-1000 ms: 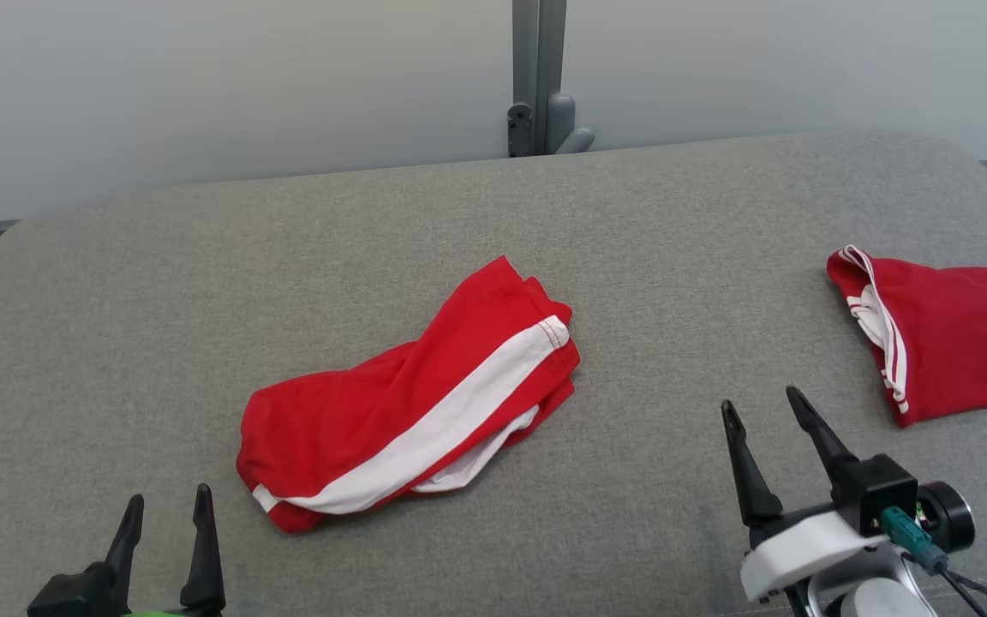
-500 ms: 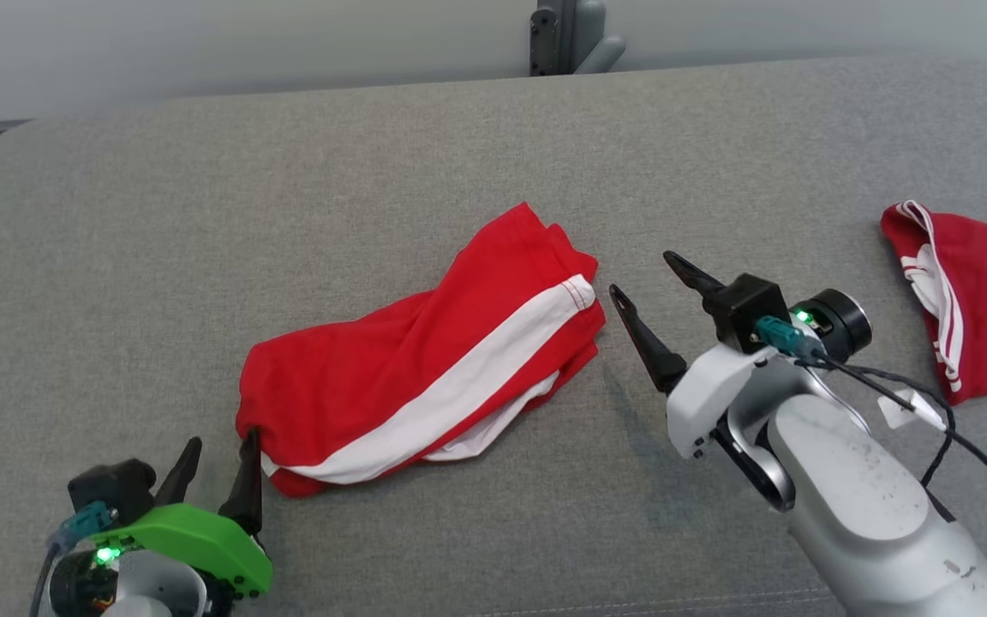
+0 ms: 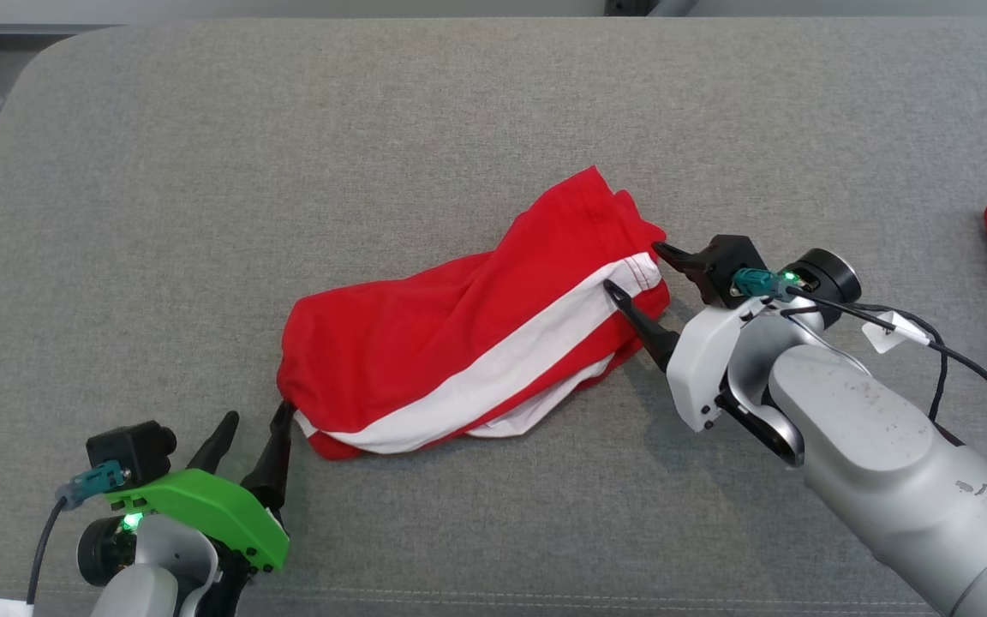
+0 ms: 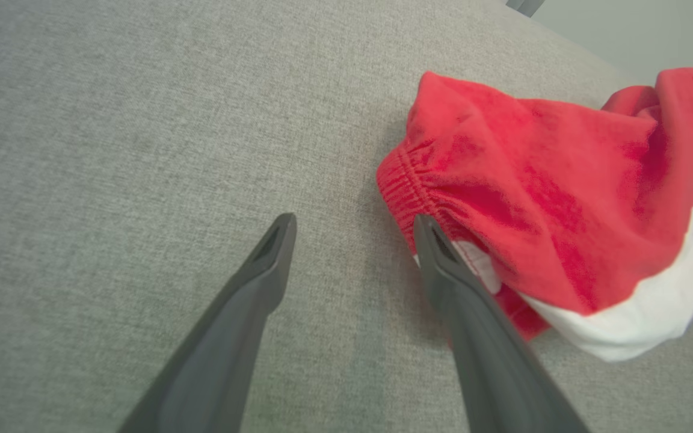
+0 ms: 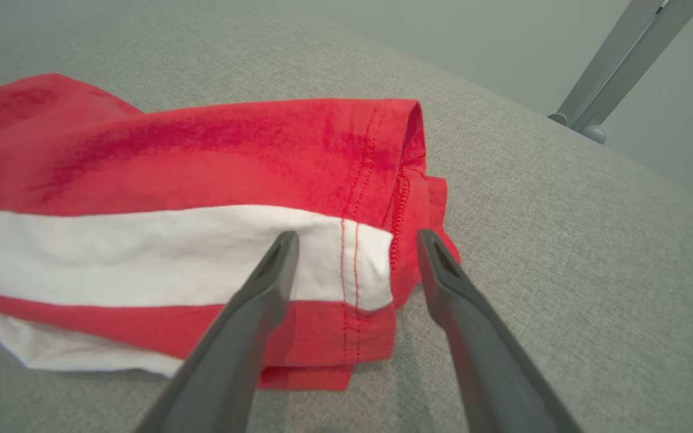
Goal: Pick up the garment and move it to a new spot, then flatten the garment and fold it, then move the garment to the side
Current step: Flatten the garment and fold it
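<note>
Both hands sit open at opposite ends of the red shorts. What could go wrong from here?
1. The left hand has its gap mostly over bare cushion, with one finger just touching the waistband; closing may catch little or nothing.
2. The right hand straddles a stacked hem; it may pinch only some layers, so the shorts would lift unevenly.

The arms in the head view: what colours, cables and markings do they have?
Both hands have two long, dark, tapered fingers. The left hand sits on a bright green bracket, with a teal plug and a green light. The right hand has a white bracket, a teal plug, thin black cables and a scuffed silver-grey forearm.
</note>
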Available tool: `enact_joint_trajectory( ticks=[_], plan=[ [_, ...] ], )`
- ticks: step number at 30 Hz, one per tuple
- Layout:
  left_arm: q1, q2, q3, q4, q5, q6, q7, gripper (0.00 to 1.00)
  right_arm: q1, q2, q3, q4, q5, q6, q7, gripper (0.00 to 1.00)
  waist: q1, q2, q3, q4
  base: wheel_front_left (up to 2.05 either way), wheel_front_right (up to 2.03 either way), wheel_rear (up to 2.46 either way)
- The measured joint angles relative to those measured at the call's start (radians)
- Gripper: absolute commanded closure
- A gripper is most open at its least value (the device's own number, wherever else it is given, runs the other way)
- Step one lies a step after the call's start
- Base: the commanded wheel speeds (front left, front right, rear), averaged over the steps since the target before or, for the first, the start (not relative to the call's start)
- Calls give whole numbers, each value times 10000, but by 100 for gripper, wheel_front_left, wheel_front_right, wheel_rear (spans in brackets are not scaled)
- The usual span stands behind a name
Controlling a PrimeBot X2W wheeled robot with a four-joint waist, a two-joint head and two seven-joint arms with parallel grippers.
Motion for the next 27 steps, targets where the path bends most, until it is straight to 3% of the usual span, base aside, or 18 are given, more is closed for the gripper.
enact_joint_trajectory(
  ticks=[8,19,27],
  plan=[
    [8,560,-947,-499,-1344,-2,752,0,-440,-140,886,403,775,0,-309,0,0,0,138,148,0,0,0],
    [135,1127,-1866,-991,-2955,-4,920,0,-713,-228,1726,742,1482,0,-704,0,0,0,14,7,0,0,0],
    [48,1296,-2205,-792,-3551,-4,669,0,-905,-274,2186,878,1804,0,-861,0,0,0,10,-30,0,0,0]
  ],
)
